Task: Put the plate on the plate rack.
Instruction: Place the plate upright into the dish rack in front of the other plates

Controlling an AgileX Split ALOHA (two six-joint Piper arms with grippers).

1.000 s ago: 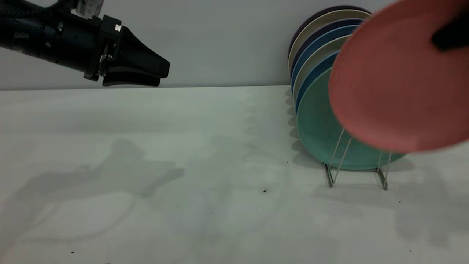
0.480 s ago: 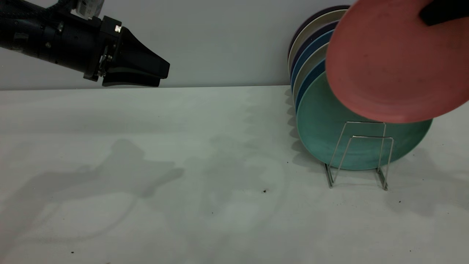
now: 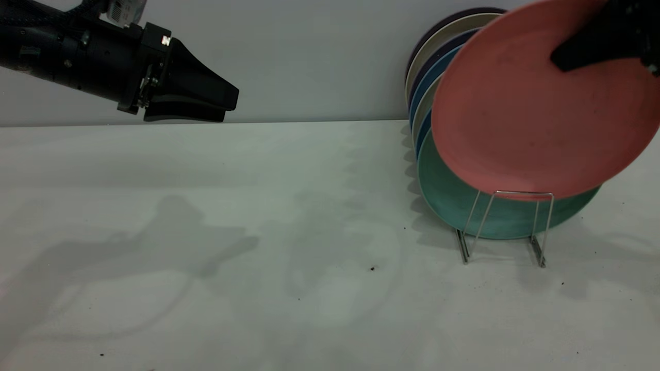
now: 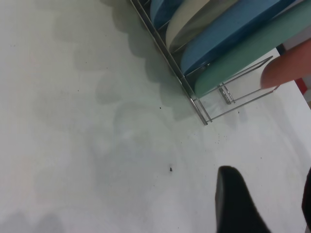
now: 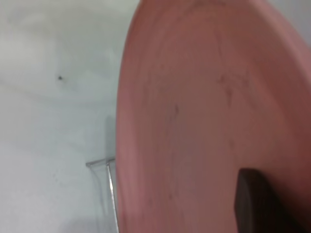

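My right gripper (image 3: 600, 44) is grasping the salmon-pink plate (image 3: 526, 113) over the wire plate rack (image 3: 508, 226); left gripper (image 3: 216, 105), at ten o'clock, is partly open.

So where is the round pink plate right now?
In the exterior view the round salmon-pink plate is at the right, held up by the right gripper, just in front of the teal-green plate above the silver wire rack.

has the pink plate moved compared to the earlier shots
Yes. The pink plate, gripped by the right gripper, has shifted left and dropped; its lower edge now meets the top of the plate rack's front wire loop.
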